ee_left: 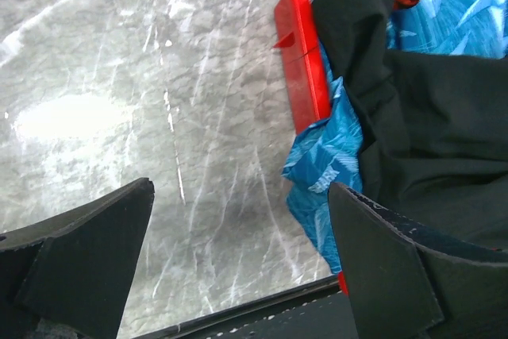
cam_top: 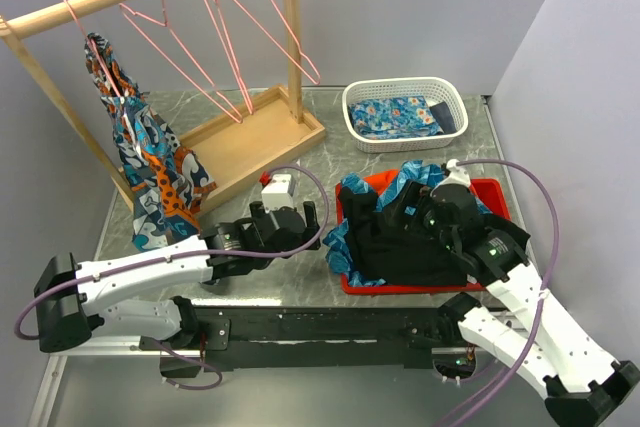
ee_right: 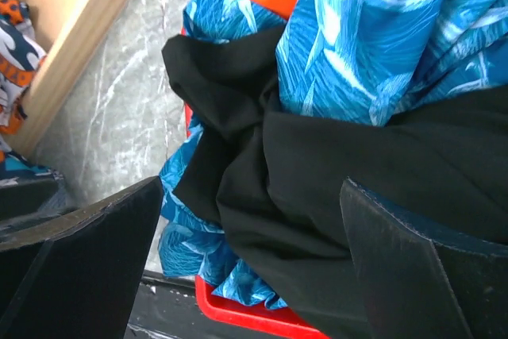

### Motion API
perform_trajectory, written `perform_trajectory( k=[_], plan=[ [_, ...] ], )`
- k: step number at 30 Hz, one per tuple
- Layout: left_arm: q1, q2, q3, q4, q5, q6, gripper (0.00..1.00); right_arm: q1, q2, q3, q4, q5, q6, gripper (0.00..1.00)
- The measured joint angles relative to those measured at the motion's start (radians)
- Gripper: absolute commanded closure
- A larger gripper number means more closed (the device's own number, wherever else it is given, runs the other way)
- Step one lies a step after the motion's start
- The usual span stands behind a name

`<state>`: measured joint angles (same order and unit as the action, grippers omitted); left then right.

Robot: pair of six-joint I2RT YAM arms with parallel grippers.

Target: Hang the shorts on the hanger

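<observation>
The black shorts (cam_top: 400, 242) lie crumpled in a red tray (cam_top: 400, 288) at the front right, on top of a blue patterned cloth (cam_top: 415, 179). My right gripper (cam_top: 425, 219) hovers open just above the shorts (ee_right: 317, 164), its jaws wide apart (ee_right: 252, 188) and holding nothing. My left gripper (cam_top: 290, 211) is open and empty over the bare table left of the tray; its view (ee_left: 240, 188) shows the shorts (ee_left: 429, 117) and the tray rim (ee_left: 305, 61) at the right. Several pink wire hangers (cam_top: 190, 57) hang on the wooden rack at the back left.
An orange-and-blue garment (cam_top: 150, 162) hangs on the rack's left end. The rack's wooden base tray (cam_top: 250, 142) sits behind the left gripper. A white basket (cam_top: 355, 127) with patterned cloth stands at the back right. Walls close in on both sides.
</observation>
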<state>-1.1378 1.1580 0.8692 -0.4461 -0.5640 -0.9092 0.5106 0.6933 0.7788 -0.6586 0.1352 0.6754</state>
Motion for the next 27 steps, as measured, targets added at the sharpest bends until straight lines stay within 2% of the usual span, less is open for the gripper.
perform_trajectory(
  k=[3,10,16,22,27],
  plan=[
    [0.000,-0.009,-0.001,0.002,0.000,0.004,0.04,0.045,0.010,0.000,-0.011,0.049,0.034,0.00],
    [0.000,-0.010,0.003,-0.010,0.018,0.006,0.04,0.050,0.032,0.007,-0.049,0.129,0.087,0.00],
    [0.000,-0.013,0.023,-0.031,0.030,0.007,0.04,0.050,0.045,0.055,-0.182,0.177,0.150,0.00],
    [0.000,-0.015,0.039,-0.031,0.045,0.007,0.04,0.050,0.043,0.065,-0.299,0.175,0.251,0.00],
    [0.000,-0.014,0.069,-0.031,0.056,0.007,0.04,0.050,0.032,-0.010,-0.337,0.147,0.340,0.00]
  ],
)
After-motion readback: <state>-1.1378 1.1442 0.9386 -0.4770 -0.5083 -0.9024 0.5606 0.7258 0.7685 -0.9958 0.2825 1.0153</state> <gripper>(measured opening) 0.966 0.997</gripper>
